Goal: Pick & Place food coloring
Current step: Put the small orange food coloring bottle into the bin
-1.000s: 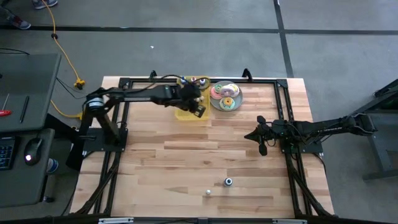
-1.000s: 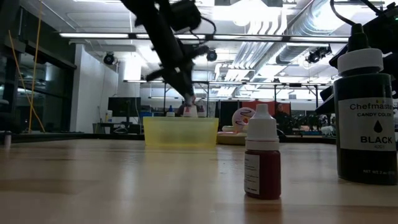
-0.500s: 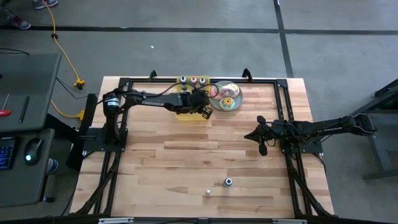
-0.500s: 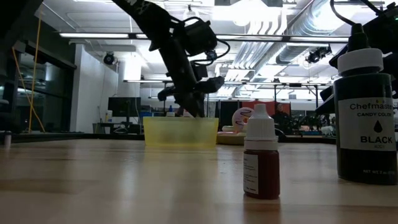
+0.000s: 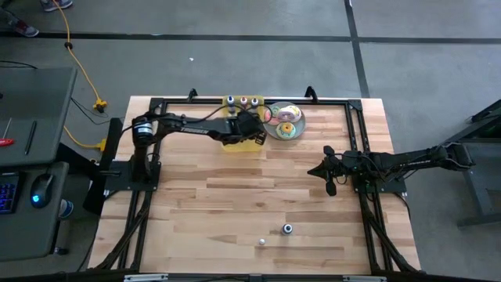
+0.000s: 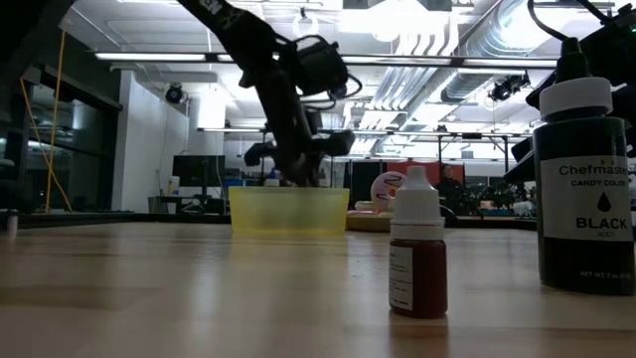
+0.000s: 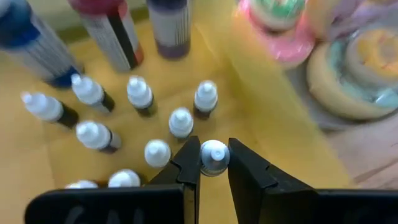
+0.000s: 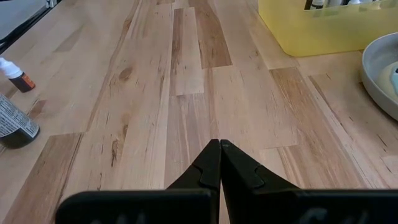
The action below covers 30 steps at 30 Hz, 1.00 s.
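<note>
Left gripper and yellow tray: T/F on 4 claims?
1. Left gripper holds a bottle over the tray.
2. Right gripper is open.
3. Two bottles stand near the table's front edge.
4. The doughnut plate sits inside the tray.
1. True: the left gripper is shut on a white-capped bottle above the yellow tray.
2. False: the right gripper is shut, empty.
3. True: a small bottle and a black bottle.
4. False: the doughnut plate sits beside the tray.

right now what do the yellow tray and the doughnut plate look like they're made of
Yellow tray: probably plastic, since its wall is translucent and glows with light from behind. Doughnut plate: smooth grey rim with a soft sheen, maybe ceramic or melamine; the look leaves it open.
</note>
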Available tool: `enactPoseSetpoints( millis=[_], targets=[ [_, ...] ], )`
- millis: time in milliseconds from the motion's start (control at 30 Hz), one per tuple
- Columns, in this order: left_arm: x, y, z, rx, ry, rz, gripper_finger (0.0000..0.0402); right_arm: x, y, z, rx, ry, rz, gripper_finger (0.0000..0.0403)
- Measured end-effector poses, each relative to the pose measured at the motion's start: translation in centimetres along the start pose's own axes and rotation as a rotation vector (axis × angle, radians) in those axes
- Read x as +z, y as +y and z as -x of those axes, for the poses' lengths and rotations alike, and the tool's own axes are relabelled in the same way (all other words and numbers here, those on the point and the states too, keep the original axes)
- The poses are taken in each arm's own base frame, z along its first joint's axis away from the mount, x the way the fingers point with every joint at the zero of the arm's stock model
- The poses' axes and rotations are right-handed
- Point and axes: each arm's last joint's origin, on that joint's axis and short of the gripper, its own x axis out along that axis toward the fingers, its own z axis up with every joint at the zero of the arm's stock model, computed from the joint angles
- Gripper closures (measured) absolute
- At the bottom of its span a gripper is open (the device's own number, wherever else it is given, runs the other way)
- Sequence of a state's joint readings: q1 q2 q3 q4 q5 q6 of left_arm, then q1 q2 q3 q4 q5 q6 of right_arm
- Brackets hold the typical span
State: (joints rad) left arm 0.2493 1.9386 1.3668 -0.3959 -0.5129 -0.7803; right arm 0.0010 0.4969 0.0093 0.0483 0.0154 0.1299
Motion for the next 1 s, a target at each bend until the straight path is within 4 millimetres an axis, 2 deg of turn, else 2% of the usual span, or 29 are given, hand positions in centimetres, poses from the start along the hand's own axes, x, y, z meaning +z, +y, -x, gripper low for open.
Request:
enactPoseSetpoints(
  millis=[167,500,600,700,1000],
  targets=[
    [-0.8,-0.2,-1.2,0.005,0.013,-0.005,0.0356,0.0,0.0,0.0,0.000,0.001,0.000,0.0402],
    [-0.5,-0.2,-1.9,-0.003,-0.005,0.020,0.0353,0.0,0.0,0.0,0.000,0.000,0.000,0.0402],
    [-0.7,0.2,-2.6,0.007,0.020,0.018,0.0345,0.0,0.0,0.0,0.000,0.000,0.000,0.0402],
    [-0.6,-0.2,-3.0,-0.034,0.010,0.033,0.0334,0.0,0.0,0.0,0.000,0.001,0.000,0.0402],
    [-1.0,-0.3,-3.5,-0.051,0.036,-0.005,0.0317,0.0,0.0,0.0,0.000,0.001,0.000,0.0402]
  ],
)
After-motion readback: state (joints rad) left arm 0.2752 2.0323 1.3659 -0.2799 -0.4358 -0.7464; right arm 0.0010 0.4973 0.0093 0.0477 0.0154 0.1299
